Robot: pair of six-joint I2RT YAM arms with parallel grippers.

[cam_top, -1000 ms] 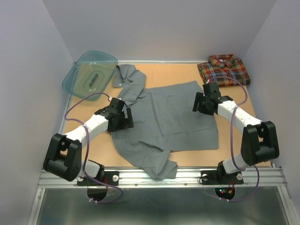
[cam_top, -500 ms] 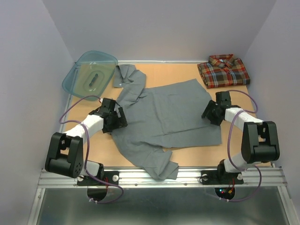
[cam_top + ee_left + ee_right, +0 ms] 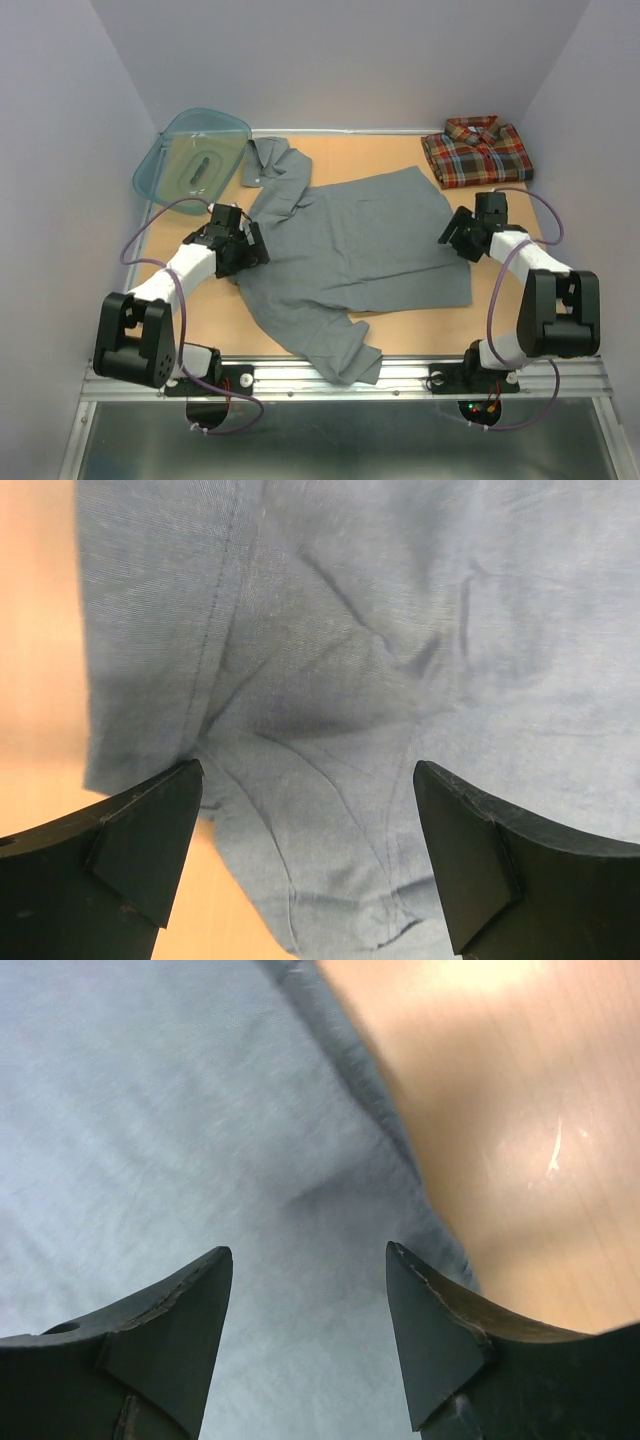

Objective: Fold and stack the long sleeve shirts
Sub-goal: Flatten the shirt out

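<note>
Lab cell: blank walls (image 3: pixel 350 60), railed table (image 3: pixel 380 152).

The right tool (image 3: pixel 308 1252) looks down with its two dark fingers (image 3: pixel 170 1330) rising from the bottom edge, one on each side. They stand apart, and only cloth shows in the gap between them. The grey shirt (image 3: pixel 150 1110) fills the left and middle of the view and lies flat, with a faint raised wrinkle just above the gap. Its edge, a slightly darker folded band, runs on a slant from the top centre down toward the tip of the right-hand finger. Beyond that edge, at the upper right, the bare tan worktop (image 3: pixel 520 1090) shows, with a small bright streak of glare on it.
</note>
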